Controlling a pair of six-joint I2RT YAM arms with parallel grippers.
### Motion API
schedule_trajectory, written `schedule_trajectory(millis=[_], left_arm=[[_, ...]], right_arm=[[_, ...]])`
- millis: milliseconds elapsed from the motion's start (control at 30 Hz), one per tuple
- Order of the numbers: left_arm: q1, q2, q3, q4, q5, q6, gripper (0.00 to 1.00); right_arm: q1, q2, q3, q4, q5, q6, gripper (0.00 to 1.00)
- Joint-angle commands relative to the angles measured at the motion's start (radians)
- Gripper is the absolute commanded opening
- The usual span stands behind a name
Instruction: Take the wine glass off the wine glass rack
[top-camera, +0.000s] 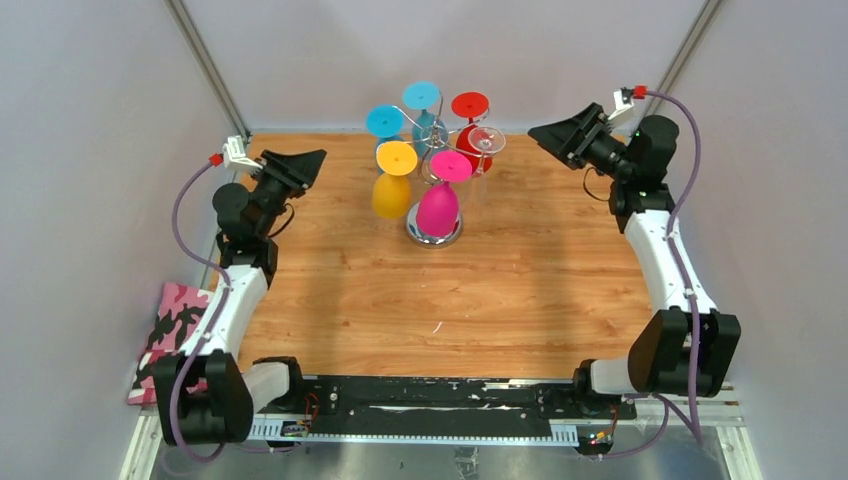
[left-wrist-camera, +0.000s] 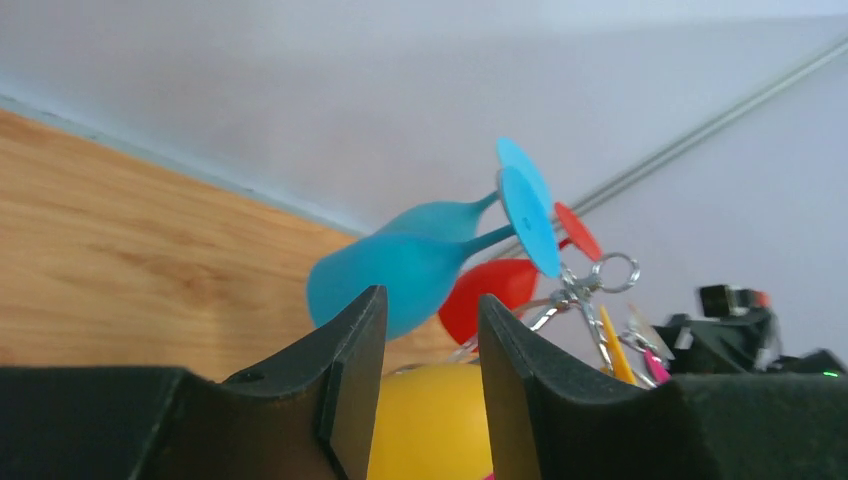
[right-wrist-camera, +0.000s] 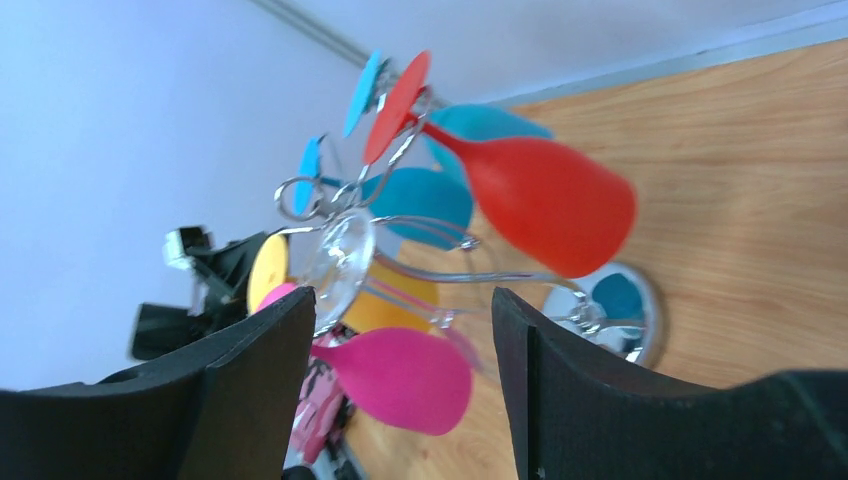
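The wine glass rack (top-camera: 425, 240) is standing between our two pairs of jaws, clear of both, with glasses hanging from it bowl-down. Our left gripper (top-camera: 316, 158) is hovering with its jaws parted and empty; just beyond them a blue wine glass (left-wrist-camera: 390, 270) and a yellow wine glass (left-wrist-camera: 430, 420) are hanging. Our right gripper (top-camera: 540, 131) is gaping too, gripping nothing; beyond its jaws a clear wine glass (right-wrist-camera: 340, 260), a pink wine glass (right-wrist-camera: 400, 380) and a red wine glass (right-wrist-camera: 550, 200) are hanging.

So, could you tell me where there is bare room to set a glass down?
The table is bare wood from the base of the rack to the near edge. Crowded at the back, around the hanging glasses.
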Motion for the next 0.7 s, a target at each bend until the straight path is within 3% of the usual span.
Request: schedule_trajectory(millis=[0,200,333,533,667], left_arm=[[0.053,0.104,-0.092,0.587,0.215,-0.375,0.44],[0.059,0.225,-0.103,0.826,0.278,-0.514,0.45],[0.062,0.229,-0.109,0.801,0.283,-0.496,0.46],[0.065,0.212,-0.117,0.762,0.284,-0.461,0.47],[0.066,0.196,-0.113,0.697,0.287,-0.421,0.47]], right_arm=[[0.08,0.009,0.012,0.099,-0.081,0.123,0.7],[0.164,0.054,0.018,0.148,-0.08,0.166,0.66],[0.175,0.073,0.028,0.149,-0.075,0.171,0.64],[0.19,0.114,0.047,0.166,-0.069,0.199,0.52],[0.203,0.137,0.058,0.189,-0.084,0.235,0.51]])
